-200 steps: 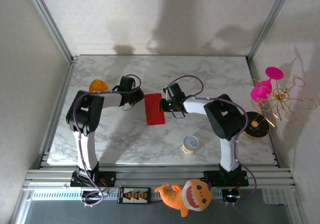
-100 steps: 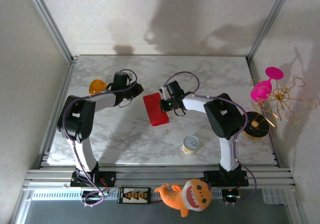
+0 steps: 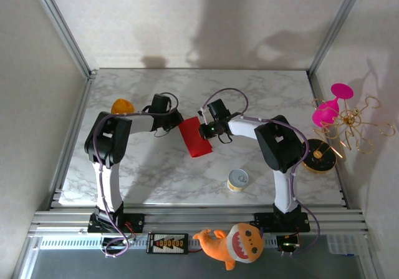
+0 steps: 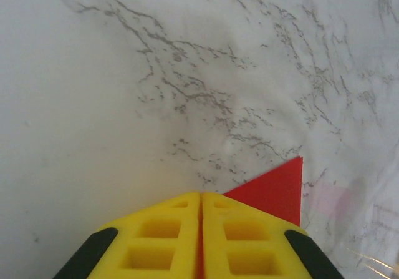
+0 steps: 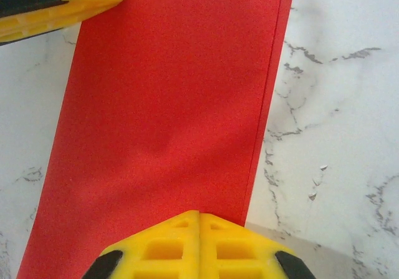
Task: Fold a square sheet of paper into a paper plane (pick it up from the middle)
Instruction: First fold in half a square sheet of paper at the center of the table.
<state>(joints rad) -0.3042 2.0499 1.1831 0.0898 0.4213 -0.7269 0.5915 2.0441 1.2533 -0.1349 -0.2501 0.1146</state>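
The square sheet of paper [image 3: 197,138] is red and lies folded into a tilted rectangle at the table's middle, between both grippers. My left gripper [image 3: 177,123] sits at its upper left corner. In the left wrist view the left gripper [image 4: 201,195] is shut, with a red sliver between its yellow fingers and a paper corner [image 4: 277,191] sticking out to the right. My right gripper [image 5: 199,213] is shut, its tips at the paper's [image 5: 156,104] near edge, the sheet spread flat in front of it. Two layers show along its right edge. In the top view the right gripper [image 3: 204,130] meets the paper's right side.
A small yellow tin [image 3: 237,180] stands near front right. An orange object [image 3: 122,107] lies behind the left arm. A pink goblet [image 3: 327,110] and a gold wire stand [image 3: 349,126] occupy the right edge. An orange shark plush [image 3: 234,243] lies off the table's front.
The left gripper drew back toward the orange object, then returned to the paper's upper left corner. The paper turned from upright to tilted. The right gripper shifted only slightly.
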